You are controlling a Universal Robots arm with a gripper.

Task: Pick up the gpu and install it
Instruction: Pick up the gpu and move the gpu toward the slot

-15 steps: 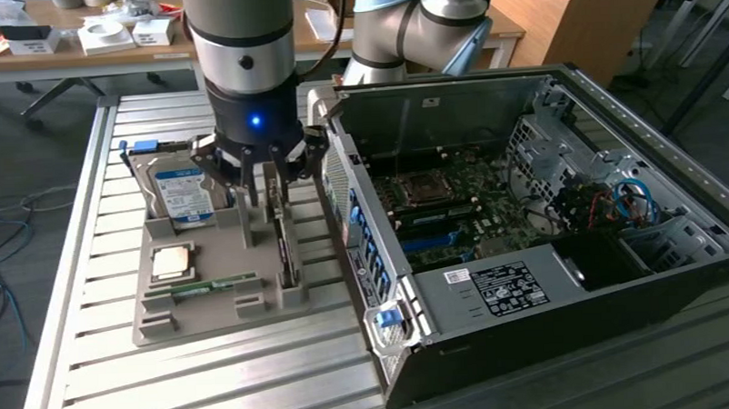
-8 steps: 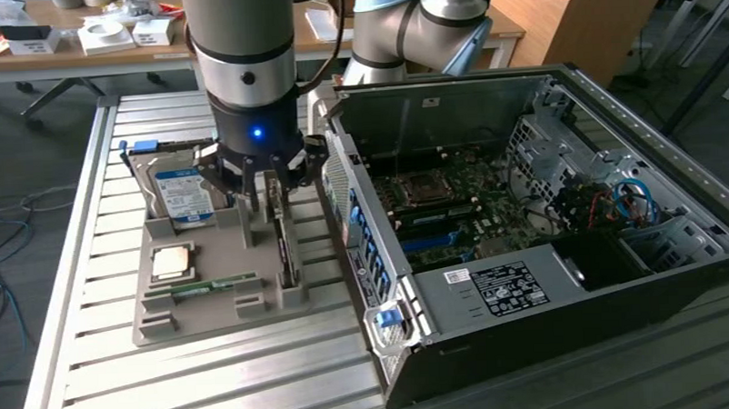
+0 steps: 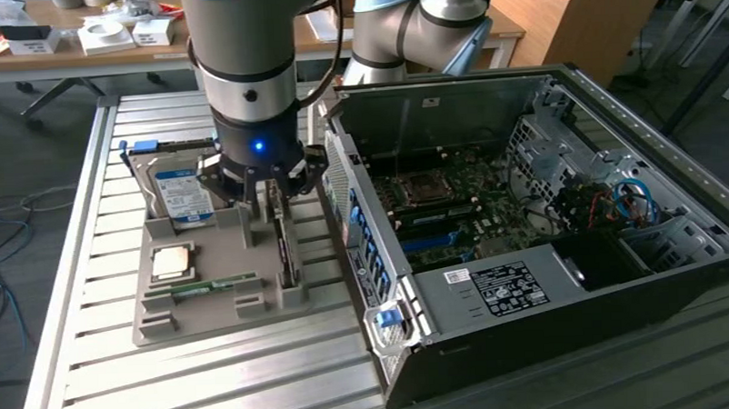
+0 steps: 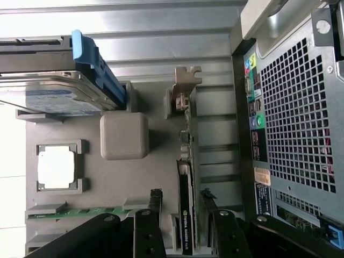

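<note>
The gpu (image 3: pixel 289 253) is a thin dark card with a silver end bracket, standing on edge in a slot of the grey holder tray (image 3: pixel 211 319). My gripper (image 3: pixel 271 217) hangs straight down over it and is open. In the wrist view the gpu (image 4: pixel 186 145) runs between the two black fingertips of the gripper (image 4: pixel 181 196), one on each side with a gap to the card. The open computer case (image 3: pixel 523 217) lies on its side at the exterior view's right, its motherboard (image 3: pixel 450 201) exposed.
The tray also holds a blue-and-white-labelled hard drive (image 3: pixel 182 193), a square processor (image 3: pixel 175 261) and a green memory stick (image 3: pixel 204 287). The case's rear panel (image 4: pixel 301 107) stands close beside the tray. Everything rests on a slatted metal table (image 3: pixel 225 382).
</note>
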